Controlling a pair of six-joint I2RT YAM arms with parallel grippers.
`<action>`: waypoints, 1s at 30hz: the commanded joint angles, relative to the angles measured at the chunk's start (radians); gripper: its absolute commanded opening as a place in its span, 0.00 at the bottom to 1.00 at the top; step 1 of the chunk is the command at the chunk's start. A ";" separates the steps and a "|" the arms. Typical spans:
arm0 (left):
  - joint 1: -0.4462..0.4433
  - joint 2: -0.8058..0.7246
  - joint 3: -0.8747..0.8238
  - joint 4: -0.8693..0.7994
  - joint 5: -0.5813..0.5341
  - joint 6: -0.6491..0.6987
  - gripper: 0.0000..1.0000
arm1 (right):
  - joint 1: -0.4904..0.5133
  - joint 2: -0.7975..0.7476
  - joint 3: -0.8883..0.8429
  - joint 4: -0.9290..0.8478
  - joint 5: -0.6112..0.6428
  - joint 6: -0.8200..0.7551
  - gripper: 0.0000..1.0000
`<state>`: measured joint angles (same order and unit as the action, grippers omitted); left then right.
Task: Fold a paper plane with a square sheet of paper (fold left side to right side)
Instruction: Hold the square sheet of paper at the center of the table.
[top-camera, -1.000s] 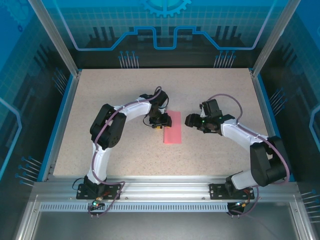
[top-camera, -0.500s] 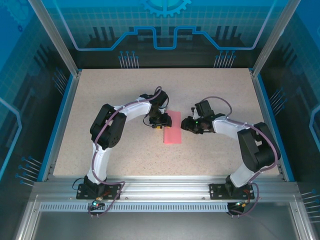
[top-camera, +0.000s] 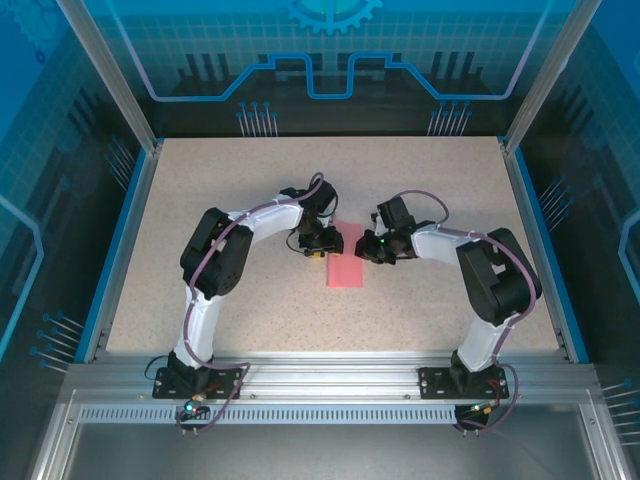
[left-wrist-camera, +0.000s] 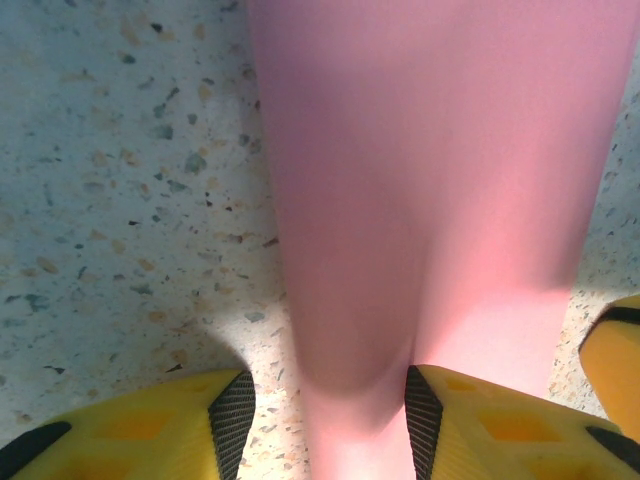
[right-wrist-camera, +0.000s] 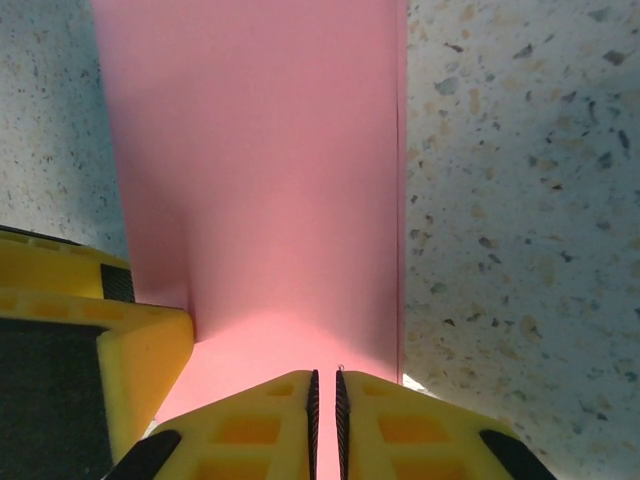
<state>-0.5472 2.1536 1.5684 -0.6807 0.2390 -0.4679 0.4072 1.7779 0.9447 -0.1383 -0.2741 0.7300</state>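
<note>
The square sheet of paper (top-camera: 346, 266) is salmon-pink and lies folded into a narrow upright strip at the table's centre. A paper plane is out of view. My left gripper (top-camera: 318, 247) is low over the strip's upper left. Its jaws are open, and the rounded fold of the paper (left-wrist-camera: 430, 180) runs between them (left-wrist-camera: 330, 425). My right gripper (top-camera: 368, 247) reaches the strip's upper right edge. In the right wrist view its fingertips (right-wrist-camera: 325, 385) are shut to a thin slit just above the paper (right-wrist-camera: 260, 170), close to the right edge, with nothing between them.
The speckled table (top-camera: 250, 190) is bounded by blue side rails (top-camera: 125, 240) and an aluminium frame (top-camera: 330, 375) at the near edge. A yellow finger of the left gripper (right-wrist-camera: 100, 350) stands close beside the right gripper on the paper.
My right arm has swung left from beside the paper to its upper right edge, and its jaws have closed. The left arm and the paper have stayed put.
</note>
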 joint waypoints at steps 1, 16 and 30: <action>-0.042 0.100 -0.021 0.041 0.003 0.019 0.49 | 0.018 0.030 0.034 -0.014 -0.017 -0.001 0.15; -0.043 0.098 -0.021 0.040 0.004 0.019 0.49 | 0.027 0.068 0.029 -0.094 0.040 -0.022 0.15; -0.016 -0.193 -0.138 0.098 -0.067 0.021 0.63 | 0.031 0.099 0.034 -0.161 0.076 -0.044 0.14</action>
<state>-0.5659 2.0506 1.4540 -0.5972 0.2043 -0.4664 0.4213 1.8294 0.9817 -0.1986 -0.2531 0.7094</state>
